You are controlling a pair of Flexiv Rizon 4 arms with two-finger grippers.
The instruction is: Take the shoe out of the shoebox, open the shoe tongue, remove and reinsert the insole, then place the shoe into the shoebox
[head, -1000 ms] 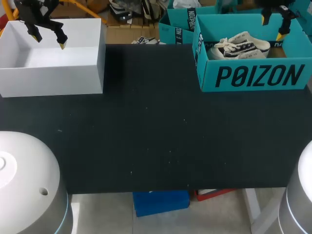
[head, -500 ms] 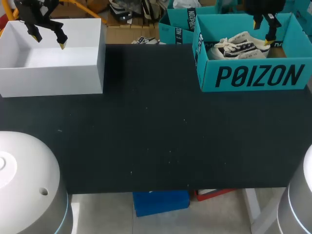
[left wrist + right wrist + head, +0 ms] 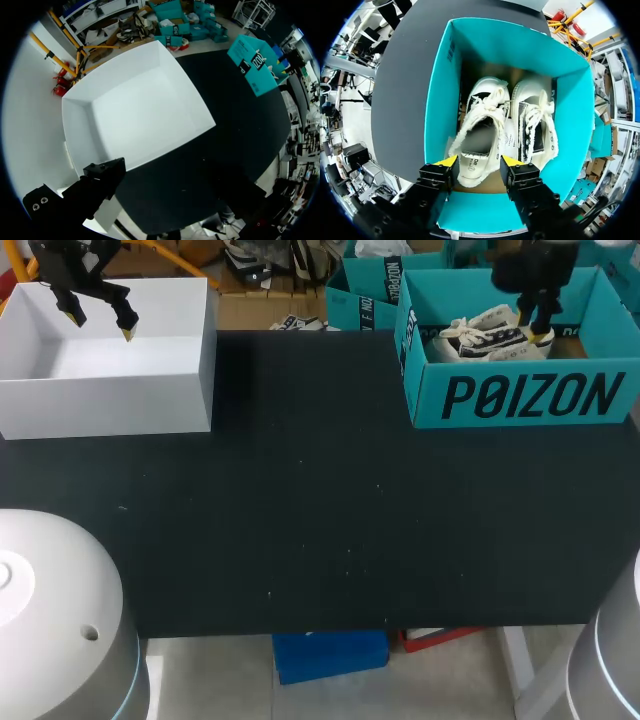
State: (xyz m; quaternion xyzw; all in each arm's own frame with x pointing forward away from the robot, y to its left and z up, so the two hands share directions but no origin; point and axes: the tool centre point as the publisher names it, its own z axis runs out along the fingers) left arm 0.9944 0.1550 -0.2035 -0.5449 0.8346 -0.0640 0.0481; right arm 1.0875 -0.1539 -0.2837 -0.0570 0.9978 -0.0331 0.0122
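An open teal shoebox stands at the table's far right with a pair of white canvas shoes inside. My right gripper is lowered into it. In the right wrist view its yellow-tipped fingers are part open above the heel of one shoe. The second shoe lies beside it, laces frayed. The shoebox wall rises just outside one finger. My left gripper hangs open over the far left, holding nothing.
A white open box sits at the far left under the left gripper; its inside holds nothing. The black tabletop stretches between the two boxes and toward the front edge.
My right gripper has come left and down into the shoebox, and its fingers have narrowed above the heel of one shoe. The left arm has stayed still.
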